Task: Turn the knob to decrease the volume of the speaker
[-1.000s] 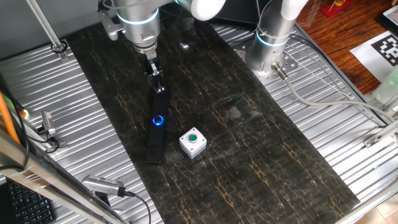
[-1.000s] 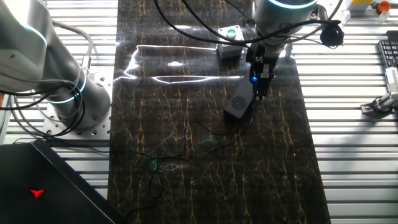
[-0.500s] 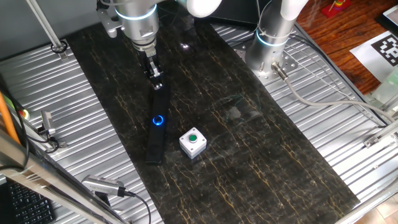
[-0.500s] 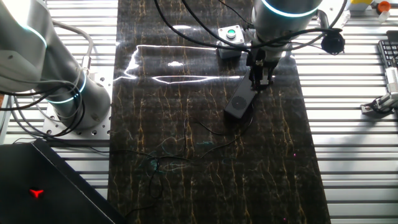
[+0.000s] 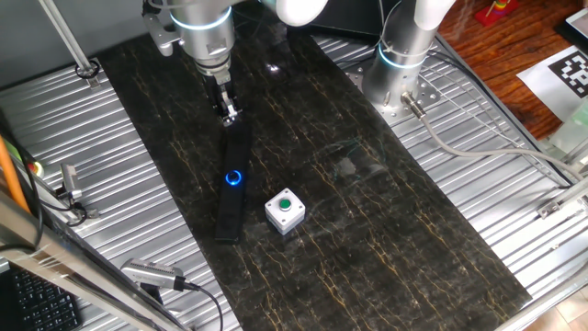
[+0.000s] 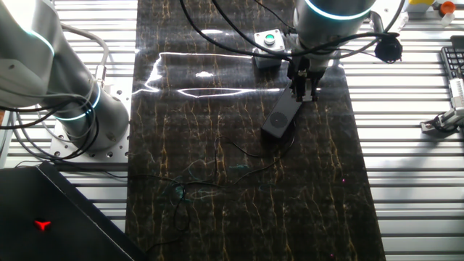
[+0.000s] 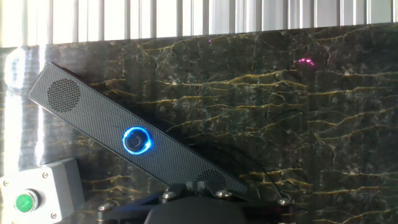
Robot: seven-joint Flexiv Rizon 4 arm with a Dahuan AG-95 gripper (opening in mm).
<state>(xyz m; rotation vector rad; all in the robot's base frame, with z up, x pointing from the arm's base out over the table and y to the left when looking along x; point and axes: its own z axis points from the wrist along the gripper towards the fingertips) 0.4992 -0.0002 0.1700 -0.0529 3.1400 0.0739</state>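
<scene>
The speaker is a long black bar lying on the dark marble mat, and it also shows in the other fixed view and the hand view. The knob glows blue at its middle, and is plain in the hand view. My gripper hangs above the bar's far end, clear of the knob, with its jaws together and nothing between them. In the other fixed view the gripper covers the knob. In the hand view the gripper sits at the bottom edge.
A white box with a green button stands right beside the speaker, seen also in the hand view. A second arm's base stands at the mat's far right. A thin cable lies on the mat. Ribbed metal surrounds the mat.
The gripper has stayed in place above the speaker's far end. The speaker and the button box have not moved.
</scene>
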